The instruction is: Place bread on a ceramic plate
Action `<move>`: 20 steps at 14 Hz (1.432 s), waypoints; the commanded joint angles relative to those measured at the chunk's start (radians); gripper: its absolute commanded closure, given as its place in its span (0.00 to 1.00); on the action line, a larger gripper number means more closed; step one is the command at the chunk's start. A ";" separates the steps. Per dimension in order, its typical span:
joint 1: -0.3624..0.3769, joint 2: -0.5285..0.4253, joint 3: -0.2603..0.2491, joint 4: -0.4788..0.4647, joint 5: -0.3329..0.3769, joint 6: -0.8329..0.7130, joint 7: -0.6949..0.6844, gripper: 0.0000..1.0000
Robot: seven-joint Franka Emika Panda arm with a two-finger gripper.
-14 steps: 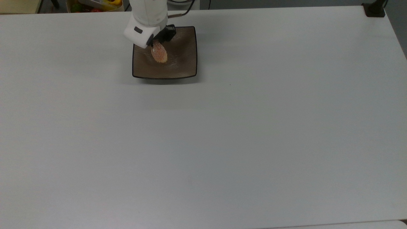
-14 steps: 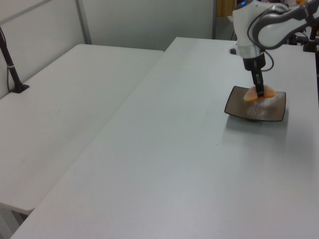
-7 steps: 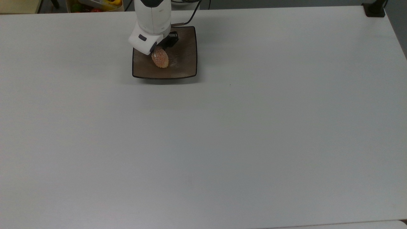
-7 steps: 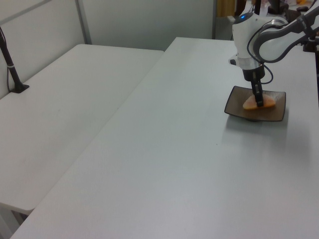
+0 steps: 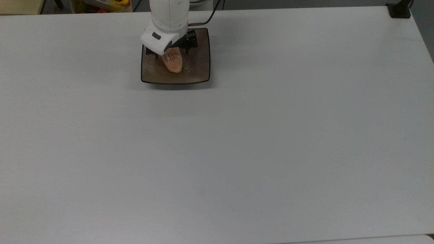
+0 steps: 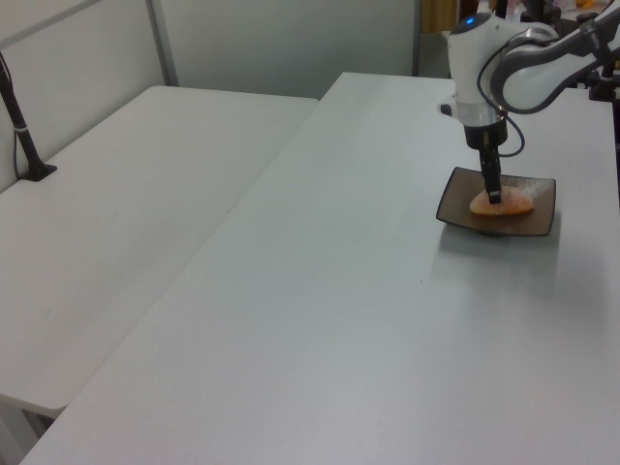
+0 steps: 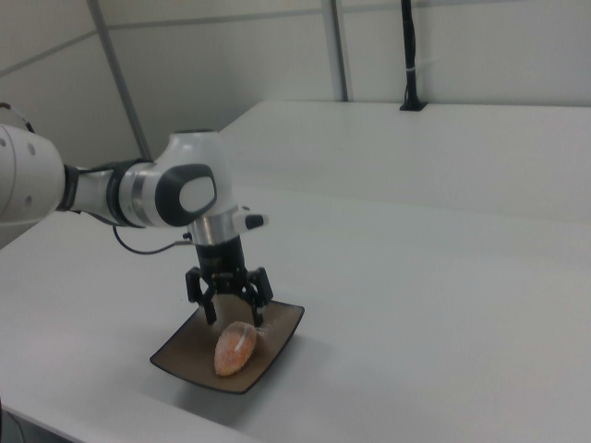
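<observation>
One arm: a white Franka arm (image 7: pixel 157 194) is reaching down over the square brown-taupe glossy ceramic plate (image 5: pixel 196 73) (image 6: pixel 538 218) (image 7: pixel 185 365), its wrist pointing straight downward.

Hand: the black two-finger hand (image 5: pixel 171 51) (image 6: pixel 493 194) (image 7: pixel 230 309) is hanging just above the plate; in the right view its fingers (image 7: pixel 209 308) are standing spread apart on either side of open space, released and gripping nothing.

Bread: the small oval orange-pink bun with a grainy crust (image 5: pixel 173 61) (image 6: pixel 509 203) (image 7: pixel 234 348) is lying flat in the shallow centre of the plate, free of the hand. In the right view it is sitting just below the fingertips; whether they are touching its upper end cannot be told. In the top view its upper end is tucked under the white wrist housing, and a short pale stripe is showing near that end.

Plate: it is sitting on the wide white table (image 5: pixel 237 152) (image 6: pixel 339 320) (image 7: pixel 443 305), near the far edge at the top view's upper left. Its thin dark rim and slightly raised corners are showing in all three views.

Table: the rest of its surface is lying plain white and matte.

Background: a black post (image 7: pixel 409 55) is standing on a neighbouring white table in the right view, and a cable is looping beside the arm's wrist.
</observation>
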 commanded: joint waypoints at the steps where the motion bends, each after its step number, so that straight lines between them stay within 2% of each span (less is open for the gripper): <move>1: 0.006 -0.041 0.036 0.123 0.011 -0.130 0.030 0.00; 7: 0.019 -0.061 0.062 0.399 0.058 -0.389 0.102 0.00; 12: 0.018 -0.095 0.061 0.515 0.109 -0.472 0.107 0.00; 15: 0.019 -0.100 0.043 0.526 0.112 -0.490 0.114 0.00; 18: 0.030 -0.101 -0.006 0.526 0.165 -0.464 0.096 0.00; 20: 0.049 -0.100 -0.048 0.511 0.173 -0.341 0.078 0.00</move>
